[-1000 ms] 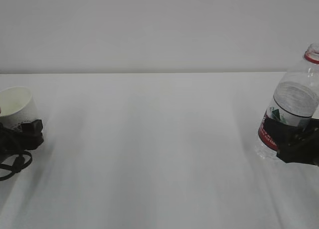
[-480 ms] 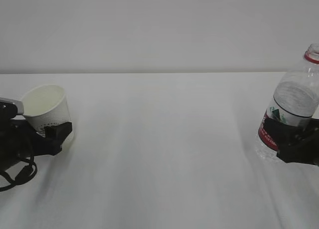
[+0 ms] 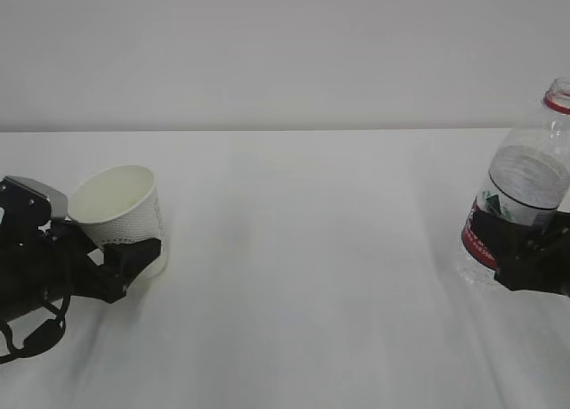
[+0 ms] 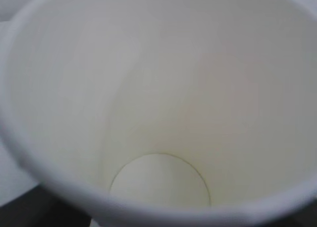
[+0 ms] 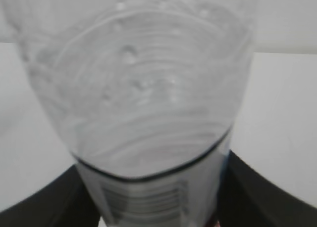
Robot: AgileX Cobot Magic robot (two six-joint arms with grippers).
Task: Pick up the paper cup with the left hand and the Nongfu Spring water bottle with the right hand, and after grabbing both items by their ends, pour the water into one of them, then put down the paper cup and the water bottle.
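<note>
From the front, the table (image 3: 294, 275) is plain white under a pale wall. At the far left the left hand (image 3: 125, 262) has the cup (image 3: 116, 204) clamped low on its dotted wall, black fingers (image 3: 134, 256) pressed on the near side. The cup leans, mouth tipped up and toward the left, its inside showing white and dry; whether its base touches the table I can't tell. Cables loop below the arm, and a grey block sits on top near the wrist. Well apart, at the right edge, the right hand (image 3: 525, 253) grips the bottle (image 3: 521, 191) around the red label. The bottle tilts slightly, red neck ring up at the frame's edge, no cap on it that I can see. Water (image 3: 527, 182) fills it up to the shoulder.

The left wrist camera looks straight down into the cup (image 4: 158, 88): white walls, round bottom, nothing in it. Its rim fills the frame, and the jaws are hidden apart from dark slivers at the bottom corners.

The right wrist camera is filled by the bottle (image 5: 143, 103), ribbed and clear, the label's top edge showing as a dark curved line, barcode below. Black fingers (image 5: 49, 202) hug both sides, jaws closed on it at bottle width.
</note>
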